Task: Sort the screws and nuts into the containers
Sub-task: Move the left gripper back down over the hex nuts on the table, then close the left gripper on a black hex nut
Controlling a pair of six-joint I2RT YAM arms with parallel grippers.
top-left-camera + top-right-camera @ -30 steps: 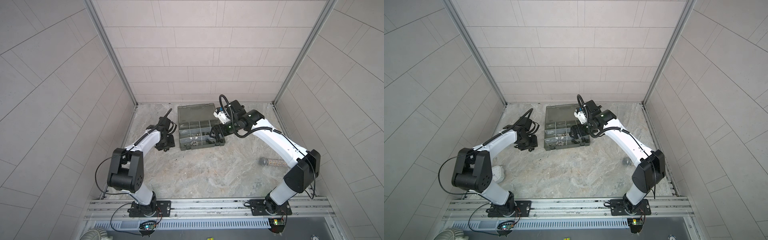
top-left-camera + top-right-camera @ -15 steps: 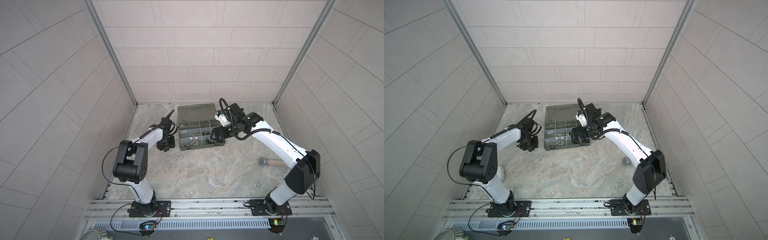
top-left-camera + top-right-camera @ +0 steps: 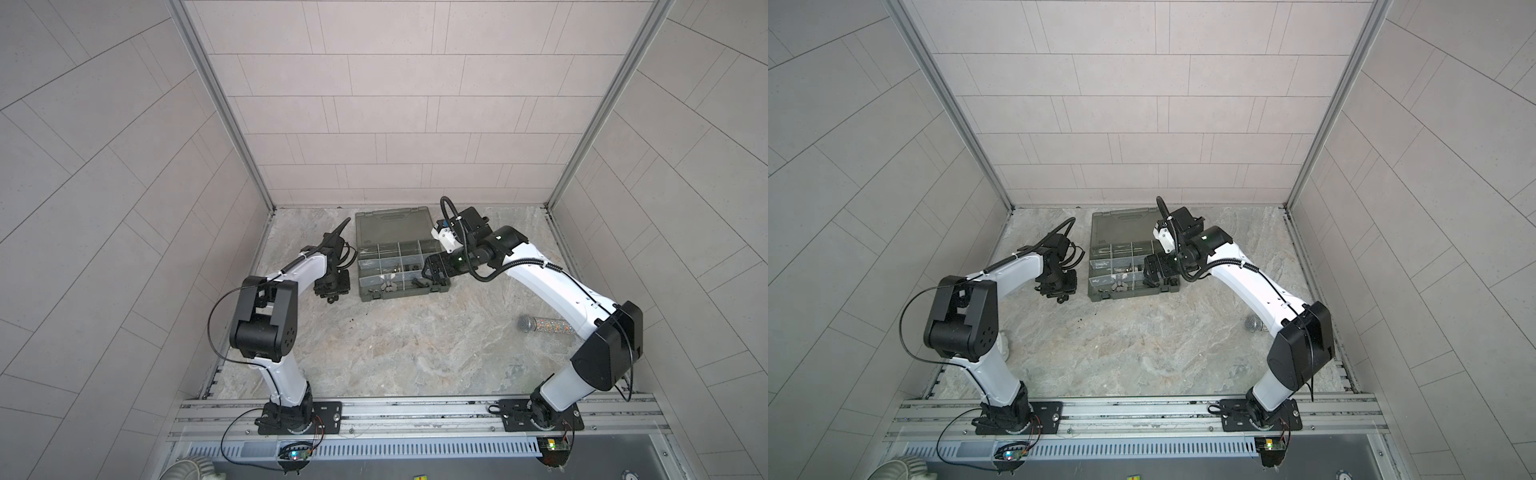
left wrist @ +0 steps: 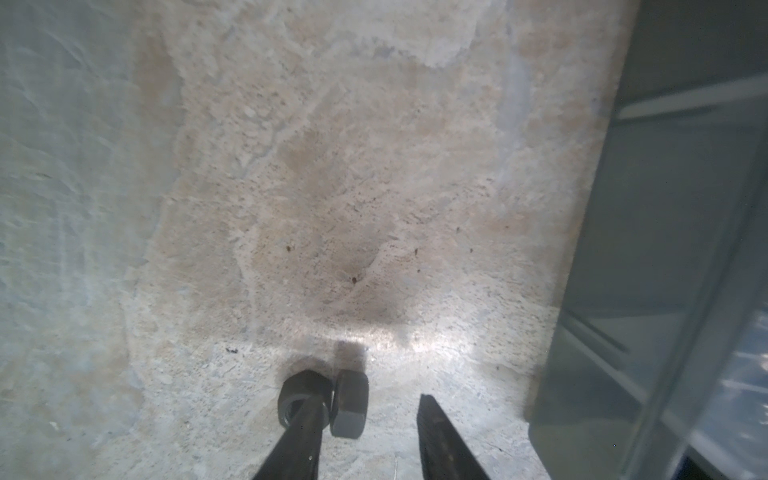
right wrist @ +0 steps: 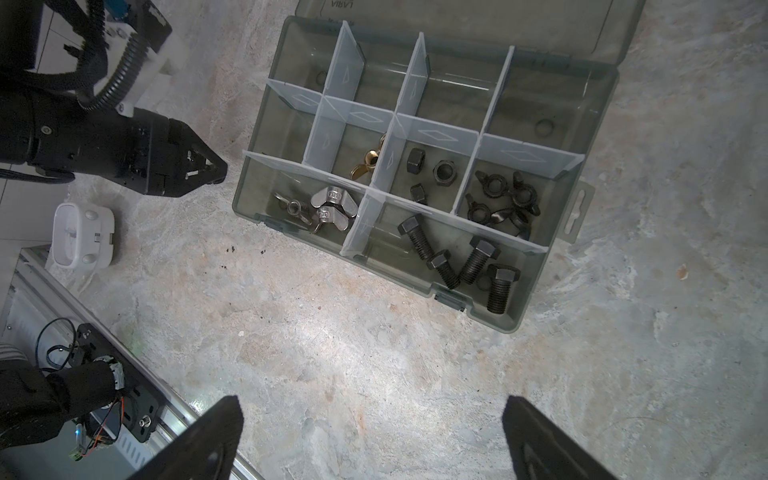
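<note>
**Last loose nuts: pick-up in hand beside the case**

The left fingers are down on the worktop just outside the case, off its left wall. They are partly open and have nothing clamped yet. Two black nuts lie there touching each other. A flat nut sits partly under one finger, and an upright nut stands in the gap between the fingers.

The right fingers hang wide open and empty over the worktop in front of the case.

Inside the case, the screws fill a front compartment. Hex nuts and wing nuts lie in the compartments behind it.

The step looks like grasping the upright nut. The next move calls for a square squeeze on it alone, without dragging its neighbour, then a lift over the case wall to the hex-nut compartment.
</note>
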